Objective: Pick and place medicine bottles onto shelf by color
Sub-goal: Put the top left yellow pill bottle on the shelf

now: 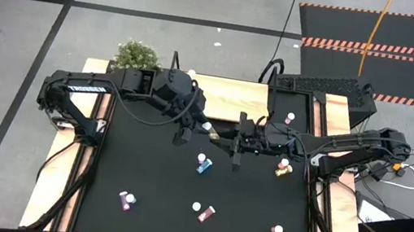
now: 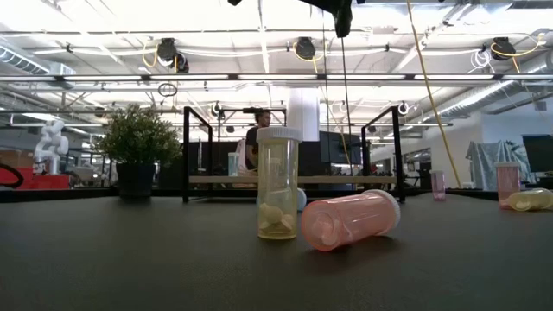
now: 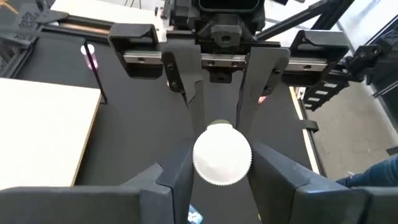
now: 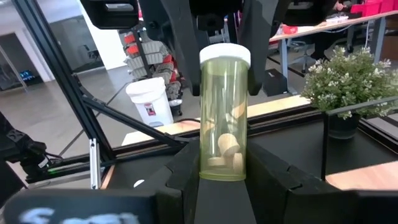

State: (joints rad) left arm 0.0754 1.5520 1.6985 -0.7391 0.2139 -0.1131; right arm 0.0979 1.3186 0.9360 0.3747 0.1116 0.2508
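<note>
A yellow medicine bottle (image 4: 224,112) with a white cap (image 3: 222,155) hangs above the middle of the black mat, between my two grippers. My left gripper (image 3: 222,158) reaches in from the table's left and is shut on the cap end. My right gripper (image 4: 224,154) reaches in from the right and is shut on the base end. In the high view the bottle (image 1: 210,130) sits between the left gripper (image 1: 203,125) and the right gripper (image 1: 222,137). The shelf (image 1: 226,98), a light wooden board, lies at the far edge. My left gripper pinches the white cap's rim (image 3: 196,163) between its two fingers. The fingers come from the table's left, slanting down, along the bottle's length. The bottle is clear of the mat. My right gripper pinches the bottle's base end (image 4: 208,169) between its two fingers. The fingers come level from the table's right, across the bottle. The bottle stands upright across them, cap up toward the left gripper, lifted clear.
Loose bottles lie on the mat: a blue one (image 1: 203,165), maroon ones (image 1: 127,200) (image 1: 206,213), one near the front right (image 1: 278,230) and a pair at the right (image 1: 283,168). A pink bottle (image 1: 290,118) stands by the shelf's right end. A plant (image 1: 135,54) stands far left.
</note>
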